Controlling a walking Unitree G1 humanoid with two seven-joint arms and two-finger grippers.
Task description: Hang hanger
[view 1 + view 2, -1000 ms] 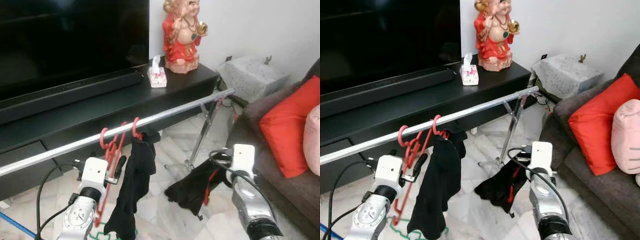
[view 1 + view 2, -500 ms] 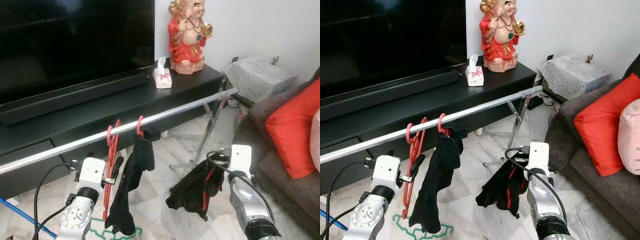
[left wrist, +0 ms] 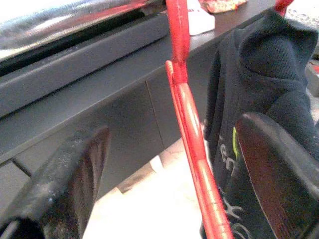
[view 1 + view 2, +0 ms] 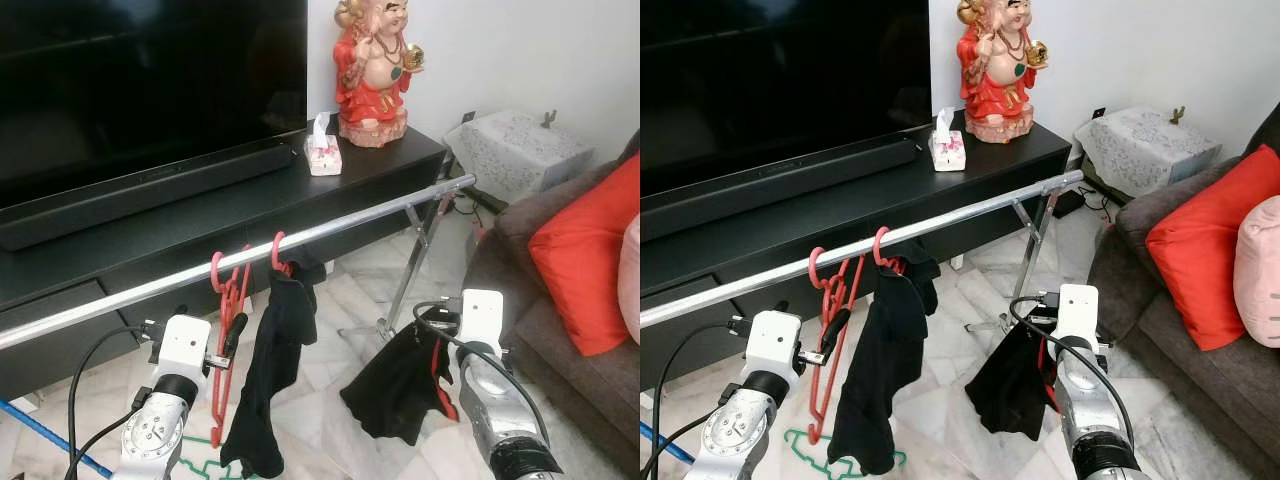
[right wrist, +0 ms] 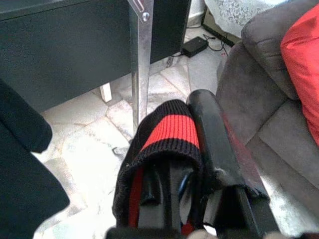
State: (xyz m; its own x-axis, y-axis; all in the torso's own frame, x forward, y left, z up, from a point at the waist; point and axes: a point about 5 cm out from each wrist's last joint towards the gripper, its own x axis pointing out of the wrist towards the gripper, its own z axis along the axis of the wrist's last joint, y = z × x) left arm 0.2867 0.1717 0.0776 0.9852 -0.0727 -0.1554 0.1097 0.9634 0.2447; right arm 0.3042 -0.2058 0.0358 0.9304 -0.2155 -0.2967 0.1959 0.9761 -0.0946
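Observation:
A silver rail [image 4: 330,228] runs across in front of me. An empty red hanger [image 4: 228,340] hangs from it by its hook. Beside it a black garment [image 4: 275,370] hangs on a second red hook. My left gripper [image 4: 230,328] is open just below the rail. The red hanger [image 3: 192,134] passes between its spread fingers [image 3: 65,179] without being clamped. Lower down and short of the rail, my right gripper [image 4: 442,335] is shut on a black garment [image 4: 400,385] with a red hanger inside. Its red-striped collar [image 5: 172,132] lies against one finger [image 5: 214,134].
The rack's leg [image 5: 141,59] stands right of centre. Behind the rail are a black TV stand [image 4: 380,165] with a TV, a red figurine [image 4: 372,60] and a tissue box [image 4: 323,152]. A sofa with a red cushion [image 4: 585,260] is on the right. A green hanger [image 4: 840,462] lies on the floor.
The empty red hanger has swung and turned on the rail. The black garment in my right gripper has swung right and hangs straighter. Both arms stay about where they were.

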